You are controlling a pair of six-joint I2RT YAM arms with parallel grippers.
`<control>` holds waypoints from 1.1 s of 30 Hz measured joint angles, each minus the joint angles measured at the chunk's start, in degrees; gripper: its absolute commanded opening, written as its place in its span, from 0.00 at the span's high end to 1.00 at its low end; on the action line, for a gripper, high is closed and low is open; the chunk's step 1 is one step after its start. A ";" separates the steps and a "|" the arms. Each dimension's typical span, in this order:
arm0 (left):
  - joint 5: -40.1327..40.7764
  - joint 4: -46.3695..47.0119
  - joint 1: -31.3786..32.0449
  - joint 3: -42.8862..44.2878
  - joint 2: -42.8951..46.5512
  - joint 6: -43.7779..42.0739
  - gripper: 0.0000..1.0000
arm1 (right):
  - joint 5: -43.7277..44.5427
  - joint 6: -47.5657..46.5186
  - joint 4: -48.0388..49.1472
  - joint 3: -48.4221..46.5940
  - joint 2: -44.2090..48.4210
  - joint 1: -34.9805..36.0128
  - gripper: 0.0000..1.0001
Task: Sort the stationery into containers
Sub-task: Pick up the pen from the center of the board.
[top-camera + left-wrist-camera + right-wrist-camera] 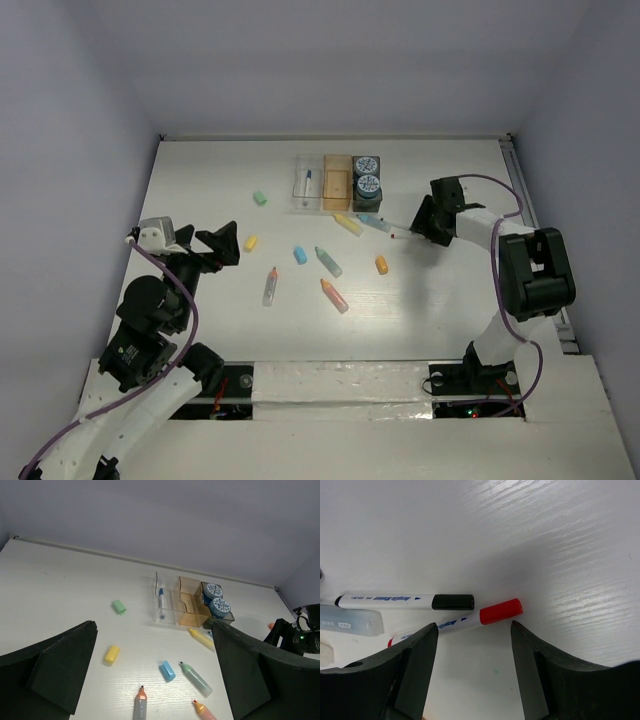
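The three joined bins (338, 182) stand at the back: the clear one (165, 602) holds a blue-capped pen, the orange one (192, 607) looks empty, the dark grey one holds two blue-white rolls (367, 177). My right gripper (474, 630) is open, low over the table, its jaws just short of a red-capped white pen (470, 619); a black-capped pen (405, 601) lies beside it. My left gripper (154, 627) is open and empty, raised at the left (228, 247). Markers and caps lie loose: yellow marker (348, 223), green marker (328, 261), orange marker (334, 295), grey marker (270, 286).
Loose caps lie around: green (260, 198), yellow (251, 242), blue (300, 254), orange (381, 264). A pale translucent marker (350, 620) lies left of the pens. White walls close the table at the back and sides.
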State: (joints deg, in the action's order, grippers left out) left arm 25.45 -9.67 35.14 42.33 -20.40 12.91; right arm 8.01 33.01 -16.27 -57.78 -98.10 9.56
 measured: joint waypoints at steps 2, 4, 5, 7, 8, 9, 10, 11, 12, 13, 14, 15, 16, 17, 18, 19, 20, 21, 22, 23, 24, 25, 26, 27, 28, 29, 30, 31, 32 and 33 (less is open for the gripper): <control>0.00 0.04 0.00 0.00 0.26 0.00 0.01 | 0.52 0.00 -0.22 -0.35 -0.44 0.00 0.37; 0.02 0.04 0.00 0.00 0.44 -0.02 0.01 | 0.96 -0.17 -0.28 -0.79 -0.98 0.00 0.44; 0.02 0.04 0.00 0.00 0.50 0.00 0.01 | 1.22 -0.20 -0.39 -0.90 -1.25 0.00 0.49; 0.02 0.02 0.00 0.00 0.59 0.00 0.01 | 1.86 -0.31 -0.83 -0.96 -1.38 0.00 0.53; 0.02 0.02 0.00 0.00 0.68 -0.02 0.01 | 2.23 -0.46 -1.25 -0.98 -1.36 0.00 0.57; 0.02 0.04 0.00 0.00 0.74 0.00 0.01 | 2.54 -0.63 -1.53 -0.98 -1.38 0.00 0.58; 0.02 0.07 0.00 0.00 0.76 0.00 0.01 | 2.84 -0.76 -1.73 -1.01 -1.38 0.00 0.58; 0.02 0.02 0.00 0.00 0.76 -0.02 0.01 | 3.10 -1.05 -1.95 -1.01 -1.38 0.00 0.60; 0.04 0.02 0.00 0.00 0.76 -0.02 0.01 | 3.43 -1.44 -2.36 -1.09 -1.38 0.00 0.63; 0.04 0.02 0.00 0.00 0.76 0.00 0.01 | 3.67 -1.79 -2.67 -1.16 -1.38 0.00 0.64; 0.04 0.02 0.00 0.00 0.79 0.00 0.01 | 3.85 -2.10 -2.95 -1.22 -1.38 0.00 0.64; 0.04 0.02 0.00 0.00 0.79 -0.02 0.01 | 3.98 -2.43 -3.13 -1.33 -1.38 0.00 0.63; 0.04 0.02 0.00 0.00 0.79 0.00 0.01 | 4.02 -2.82 -3.26 -1.38 -1.38 0.00 0.61; 0.04 0.02 0.00 0.00 0.79 -0.02 0.01 | 4.02 -3.13 -3.39 -1.42 -1.38 0.00 0.56; 0.04 0.02 0.00 0.00 0.79 -0.02 0.01 | 4.02 -3.43 -3.52 -1.42 -1.38 0.07 0.45; 0.04 0.02 0.00 0.00 0.79 0.00 0.01 | 4.02 -3.63 -3.82 -1.42 -1.38 0.22 0.44; 0.04 0.02 0.00 0.00 0.79 -0.02 0.01 | 3.93 -4.11 -3.93 -1.42 -1.38 0.37 0.44; 0.04 0.02 0.00 0.00 0.79 0.00 0.01 | 3.91 -4.59 -3.91 -1.42 -1.38 0.72 0.47; 0.07 0.04 0.00 0.00 0.79 0.00 0.01 | 3.96 -4.87 -3.96 -1.42 -1.38 1.05 0.50; 0.04 0.02 0.00 0.00 0.79 0.00 0.01 | 3.96 -5.20 -4.22 -1.42 -1.38 1.36 0.57; 0.07 0.02 0.00 0.00 0.79 -0.02 0.01 | 3.98 -5.49 -4.52 -1.42 -1.38 1.53 0.59; 0.07 0.02 0.00 0.00 0.79 0.00 0.01 | 4.00 -5.73 -4.79 -1.40 -1.38 1.75 0.61; 0.07 0.02 0.00 0.00 0.79 -0.02 0.01 | 4.04 -6.01 -5.09 -1.40 -1.38 1.92 0.67; 0.07 0.02 0.00 0.00 0.79 -0.02 0.01 | 4.09 -6.32 -5.35 -1.40 -1.38 2.05 0.75; 0.07 0.02 0.00 0.00 0.79 0.00 0.01 | 4.26 -6.58 -5.64 -1.40 -1.38 2.16 0.78; 0.09 0.02 0.00 0.00 0.79 -0.02 0.01 | 4.46 -6.62 -5.88 -1.40 -1.38 2.23 0.86; 0.09 0.02 0.00 0.00 0.79 0.00 0.01 | 4.61 -6.73 -6.01 -1.40 -1.36 2.23 0.91; 0.09 0.02 0.00 0.00 0.79 0.00 0.01 | 4.87 -6.67 -6.08 -1.40 -1.29 2.23 0.93; 0.09 0.02 0.00 0.00 0.79 0.00 0.01 | 5.14 -6.51 -6.10 -1.38 -1.20 2.23 0.94; 0.09 0.02 0.00 0.00 0.79 -0.02 0.01 | 5.51 -6.45 -6.19 -1.29 -0.96 2.25 0.98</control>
State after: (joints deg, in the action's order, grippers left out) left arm 25.54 -9.65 35.14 42.33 -19.62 12.88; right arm 13.52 26.57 -22.46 -59.07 -99.07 11.81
